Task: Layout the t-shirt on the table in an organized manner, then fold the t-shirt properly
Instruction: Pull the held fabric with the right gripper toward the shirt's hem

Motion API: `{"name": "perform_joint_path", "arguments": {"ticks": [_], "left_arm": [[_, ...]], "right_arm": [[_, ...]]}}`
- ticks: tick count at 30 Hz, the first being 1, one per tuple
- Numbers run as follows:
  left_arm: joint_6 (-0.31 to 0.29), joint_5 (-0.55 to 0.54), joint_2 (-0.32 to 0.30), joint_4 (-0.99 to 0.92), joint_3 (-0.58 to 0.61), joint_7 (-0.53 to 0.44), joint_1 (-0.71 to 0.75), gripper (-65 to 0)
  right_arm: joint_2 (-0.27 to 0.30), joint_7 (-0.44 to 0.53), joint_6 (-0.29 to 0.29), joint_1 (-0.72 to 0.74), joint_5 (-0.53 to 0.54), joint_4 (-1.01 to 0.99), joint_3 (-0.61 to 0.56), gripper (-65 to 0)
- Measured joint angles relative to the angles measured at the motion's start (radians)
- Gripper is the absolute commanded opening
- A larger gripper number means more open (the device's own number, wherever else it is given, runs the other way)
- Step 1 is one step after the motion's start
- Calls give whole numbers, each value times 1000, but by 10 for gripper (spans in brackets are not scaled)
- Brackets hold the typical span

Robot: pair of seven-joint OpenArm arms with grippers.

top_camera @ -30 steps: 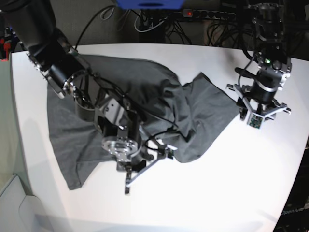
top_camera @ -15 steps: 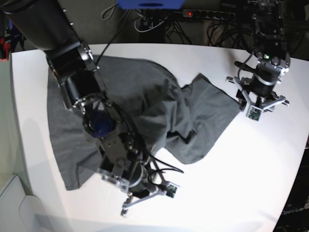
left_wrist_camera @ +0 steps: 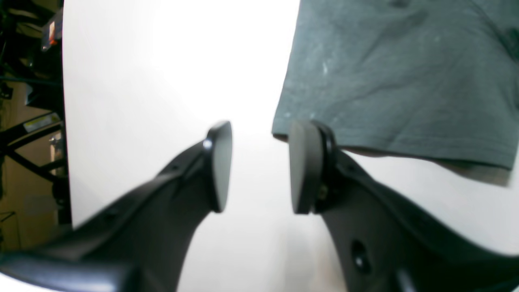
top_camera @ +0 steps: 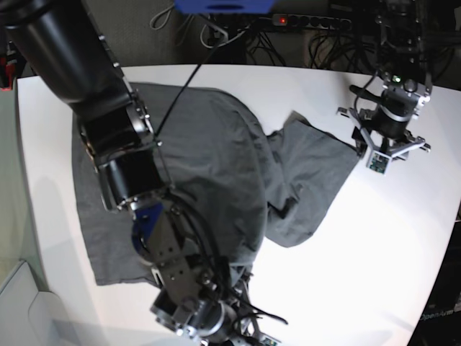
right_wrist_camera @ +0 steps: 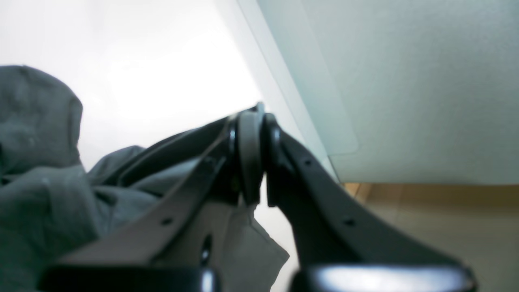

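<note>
Clearly, grey t-shirt (right_wrist_camera: 170, 170) in the right pincer's (right_wrist_camera: 253, 158) grip.

Matt grey cloth t-shirt (top_camera: 216, 166), softly creased — smooth white table (top_camera: 389, 245), perhaps plastic.

Right wrist view: a large pale grey-green panel (right_wrist_camera: 425, 81) occupies the upper right. Its surface is smooth and matt. A narrower pale strip (right_wrist_camera: 300, 77) with a rounded lower corner runs diagonally along its left side. Below the panel's straight lower edge, a brown band (right_wrist_camera: 454, 198) adjoins a beige surface (right_wrist_camera: 438, 247); the material of both cannot be determined.

Left wrist view: a tan floor (left_wrist_camera: 12, 223) is visible at the left, behind dark framework (left_wrist_camera: 24, 142) with slanting bars.

Base view: a pale panel (top_camera: 21, 310) stands at the lower left corner. A dark area (top_camera: 25, 25) is visible at the upper left.
</note>
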Motion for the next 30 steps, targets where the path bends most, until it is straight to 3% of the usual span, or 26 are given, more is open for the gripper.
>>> {"name": "perform_joint_path", "arguments": {"ticks": [10, 11, 14, 22, 25, 30], "left_arm": [[1, 1, 0, 0, 0, 0, 0, -424], [1, 2, 0, 0, 0, 0, 0, -424], [1, 4, 0, 0, 0, 0, 3, -424], [1, 3, 0, 5, -51, 0, 19, -424], [1, 3, 0, 6, -51, 0, 20, -424], [0, 0, 3, 6, -53, 0, 19, -424]], "right_arm": [[-53, 148, -4, 98, -2, -127, 1, -650], [-53, 170, -15, 103, 3, -146, 1, -650], [-59, 202, -136, 113, -8, -193, 2, -650], [-67, 282, -154, 148, -3, -302, 24, -645], [-66, 282, -154, 147, -4, -304, 32, -581], [-63, 285, -158, 152, -3, -372, 31, -346]]}}
